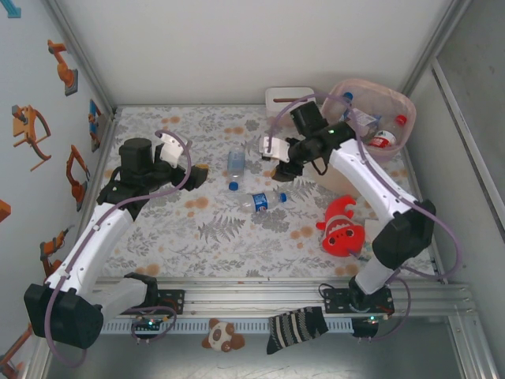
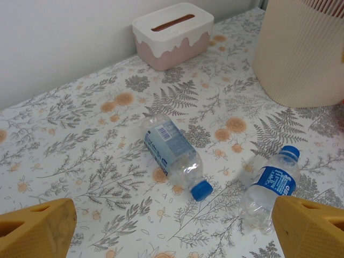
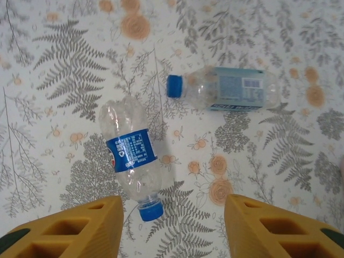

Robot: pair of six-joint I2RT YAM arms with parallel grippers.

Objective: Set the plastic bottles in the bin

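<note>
Plastic bottles [image 1: 263,200]: two lie mid-table, others sit in the far-right bin [image 1: 404,103]. Right gripper [image 3: 172,215] hangs above the two, half spread and holding nothing, likely lining up a pick. Left gripper [image 2: 172,226] is spread wide, also bare.

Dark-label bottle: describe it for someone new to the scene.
Find the pink bin at far right. Left of it lie two clear, blue-capped bottles. The dark-label bottle is the one nearer the red plush toy; its neighbour wears a pale label.
</note>
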